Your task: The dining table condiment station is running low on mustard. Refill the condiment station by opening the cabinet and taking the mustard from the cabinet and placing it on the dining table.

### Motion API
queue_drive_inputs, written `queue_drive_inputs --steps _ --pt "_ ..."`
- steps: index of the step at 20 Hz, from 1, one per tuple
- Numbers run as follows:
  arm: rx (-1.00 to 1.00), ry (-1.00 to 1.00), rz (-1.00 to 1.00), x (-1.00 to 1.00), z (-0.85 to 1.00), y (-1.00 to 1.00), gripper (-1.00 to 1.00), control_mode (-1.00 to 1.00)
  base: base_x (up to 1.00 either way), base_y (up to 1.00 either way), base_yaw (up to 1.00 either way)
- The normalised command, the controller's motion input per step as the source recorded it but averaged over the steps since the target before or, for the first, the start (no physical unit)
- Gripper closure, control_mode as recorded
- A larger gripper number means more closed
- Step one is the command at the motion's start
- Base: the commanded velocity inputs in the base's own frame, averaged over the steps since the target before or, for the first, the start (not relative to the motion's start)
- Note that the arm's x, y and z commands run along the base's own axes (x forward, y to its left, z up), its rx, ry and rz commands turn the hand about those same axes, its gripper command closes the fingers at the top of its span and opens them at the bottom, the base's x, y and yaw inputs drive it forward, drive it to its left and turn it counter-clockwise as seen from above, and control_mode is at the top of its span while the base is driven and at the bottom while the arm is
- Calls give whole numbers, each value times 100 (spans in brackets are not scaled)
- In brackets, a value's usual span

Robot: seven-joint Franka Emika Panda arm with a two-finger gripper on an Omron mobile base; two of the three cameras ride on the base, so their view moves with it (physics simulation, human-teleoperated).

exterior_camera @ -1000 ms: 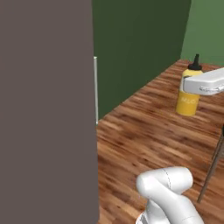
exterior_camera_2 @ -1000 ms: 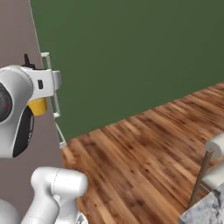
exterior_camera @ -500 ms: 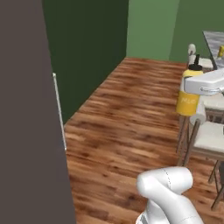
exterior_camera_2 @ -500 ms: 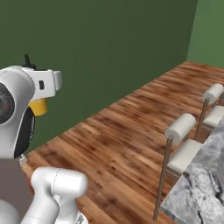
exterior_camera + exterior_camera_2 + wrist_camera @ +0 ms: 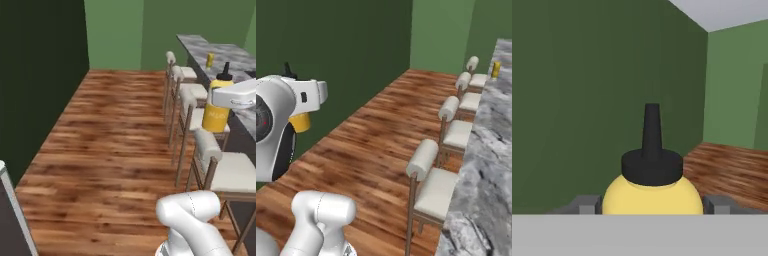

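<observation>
One dining table [image 5: 235,52] with a marble top runs along the right, four cream-cushioned stools [image 5: 227,167] lined beside it, one small yellow container [image 5: 210,60] standing far down it, and the one mustard [image 5: 218,107] is upright in the air, grasped by the gripper [image 5: 652,202].

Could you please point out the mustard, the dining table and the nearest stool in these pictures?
mustard [image 5: 216,116], left base view, on its yellow body.
dining table [image 5: 491,145], right base view, on its bare marble top.
nearest stool [image 5: 441,192], right base view, on its cream seat cushion.
</observation>
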Motion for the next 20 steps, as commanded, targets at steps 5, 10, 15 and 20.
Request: queue_drive_inputs --steps 5,10,15,20 --pt "0 0 0 0 0 0 100 100 78 54 -41" --pt "0 0 0 0 0 0 100 100 22 99 -30" --pt "0 0 0 0 0 0 100 100 83 95 -28" --pt "0 0 0 0 0 0 100 100 100 48 -32"
